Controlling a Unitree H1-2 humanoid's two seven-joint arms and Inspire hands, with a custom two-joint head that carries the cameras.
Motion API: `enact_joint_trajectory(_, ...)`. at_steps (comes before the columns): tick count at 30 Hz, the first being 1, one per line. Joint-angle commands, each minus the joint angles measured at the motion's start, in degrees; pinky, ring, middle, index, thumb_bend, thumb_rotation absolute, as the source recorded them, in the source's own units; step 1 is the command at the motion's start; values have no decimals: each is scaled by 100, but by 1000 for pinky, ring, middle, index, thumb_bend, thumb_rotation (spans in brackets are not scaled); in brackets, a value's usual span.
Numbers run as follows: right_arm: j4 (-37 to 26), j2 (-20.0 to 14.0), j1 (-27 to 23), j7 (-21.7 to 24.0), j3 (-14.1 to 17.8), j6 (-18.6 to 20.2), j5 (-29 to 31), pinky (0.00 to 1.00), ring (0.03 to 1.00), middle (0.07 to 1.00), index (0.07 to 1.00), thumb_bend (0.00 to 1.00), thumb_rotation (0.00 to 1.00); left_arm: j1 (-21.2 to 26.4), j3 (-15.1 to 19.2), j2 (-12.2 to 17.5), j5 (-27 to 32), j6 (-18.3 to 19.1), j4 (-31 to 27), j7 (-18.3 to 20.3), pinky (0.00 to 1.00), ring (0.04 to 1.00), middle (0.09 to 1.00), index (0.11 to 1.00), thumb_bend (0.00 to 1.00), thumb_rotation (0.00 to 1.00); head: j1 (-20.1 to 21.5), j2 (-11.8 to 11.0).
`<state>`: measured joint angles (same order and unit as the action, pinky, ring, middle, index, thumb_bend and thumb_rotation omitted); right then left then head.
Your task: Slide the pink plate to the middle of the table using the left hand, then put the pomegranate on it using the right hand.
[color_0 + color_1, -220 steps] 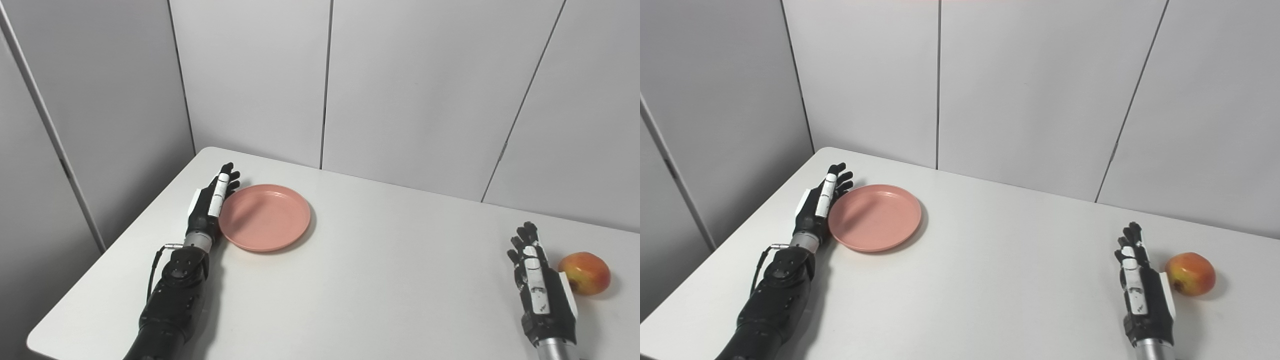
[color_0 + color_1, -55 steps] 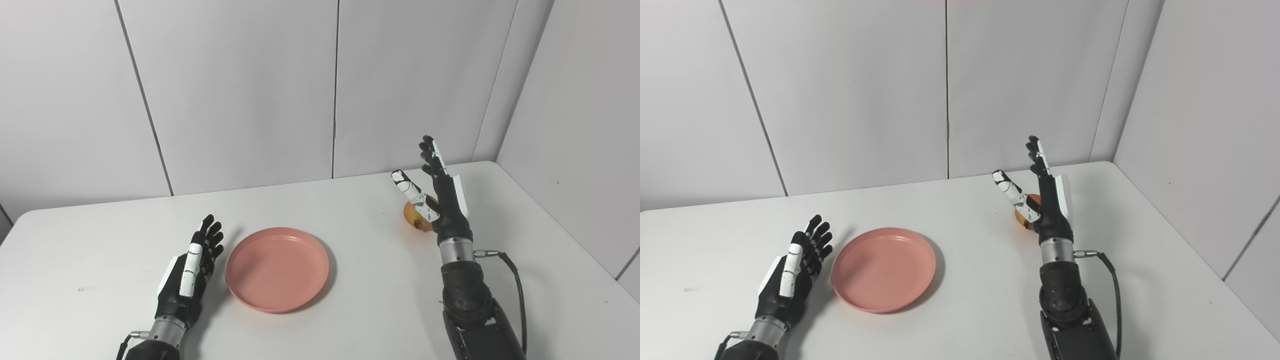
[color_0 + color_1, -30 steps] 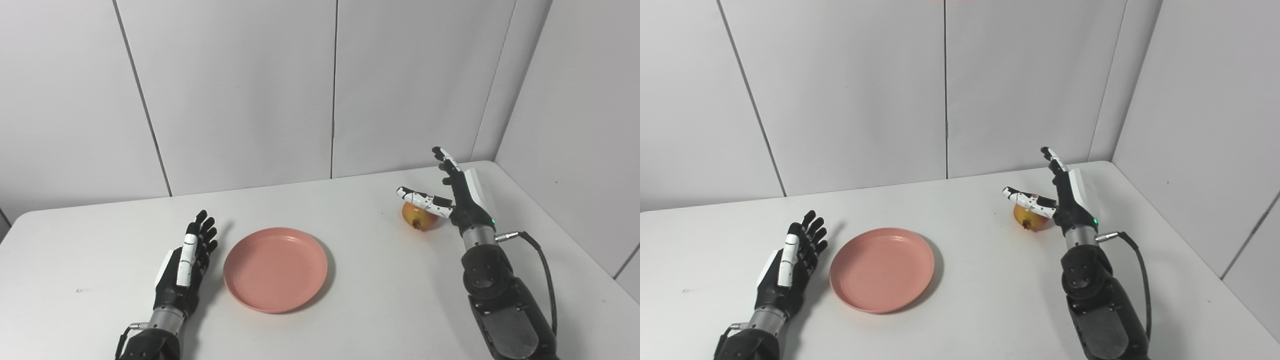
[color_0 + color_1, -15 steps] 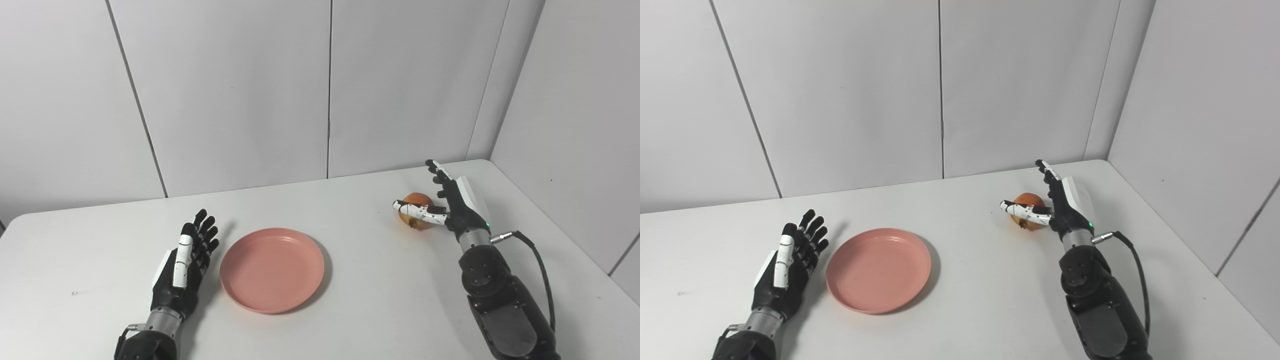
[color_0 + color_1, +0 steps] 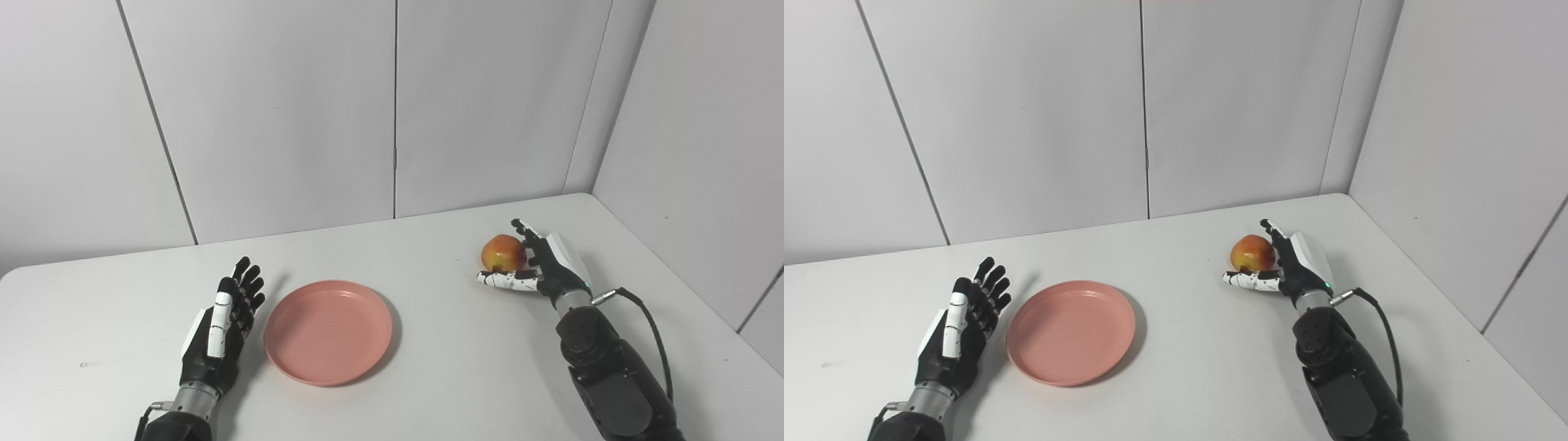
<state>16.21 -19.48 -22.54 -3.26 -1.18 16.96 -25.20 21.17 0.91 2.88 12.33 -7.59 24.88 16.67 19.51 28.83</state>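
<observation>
The pink plate point(image 5: 328, 331) lies flat on the white table point(image 5: 441, 380), lower centre of the frame; the pomegranate point(image 5: 502, 252) rests on the table right of centre, well apart from the plate; the right hand point(image 5: 542, 264) cups it, spread wide, thumb beneath and fingers behind, not closed; the left hand point(image 5: 223, 324) lies just left of the plate, fingers apart, holding nothing.

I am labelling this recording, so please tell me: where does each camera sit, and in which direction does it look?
Left eye view: on the head, looking down and forward at the table; both arms enter from below.
Right eye view: beside it, slightly rightward; same direction, same arms.
Shared: pink plate, pomegranate, open left hand beside the plate, open right hand cupping the fruit.
</observation>
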Motion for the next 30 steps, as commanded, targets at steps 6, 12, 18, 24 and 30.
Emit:
enact_joint_trajectory(6,188,-1,-370,-479,-9,-310,-56,719,827,863,862,835,161,-185,-57,23,3,-87,20,92,1000,1000,1000,1000,692,1000,-3,22)
enact_joint_trajectory(12,296,102,-346,-794,80,-572,86,711,796,818,810,771,33,-192,-71,15,3,-89,7,91,1000,1000,1000,1000,668,1000,-1,16)
enact_joint_trajectory(18,479,153,-342,-1310,73,-960,4,576,669,722,734,701,7,-202,-85,11,-29,-109,-3,68,1000,1000,1000,1000,655,1000,-4,27)
enact_joint_trajectory(24,619,220,-361,-1891,119,-1360,-38,438,523,490,539,537,0,-194,-92,1,-39,-154,29,64,1000,1000,1000,1000,642,1000,-16,34)
enact_joint_trajectory(30,664,232,-369,-2115,111,-1493,-43,389,480,468,512,522,0,-193,-92,-8,-60,-181,49,44,996,1000,1000,1000,631,1000,-18,32)
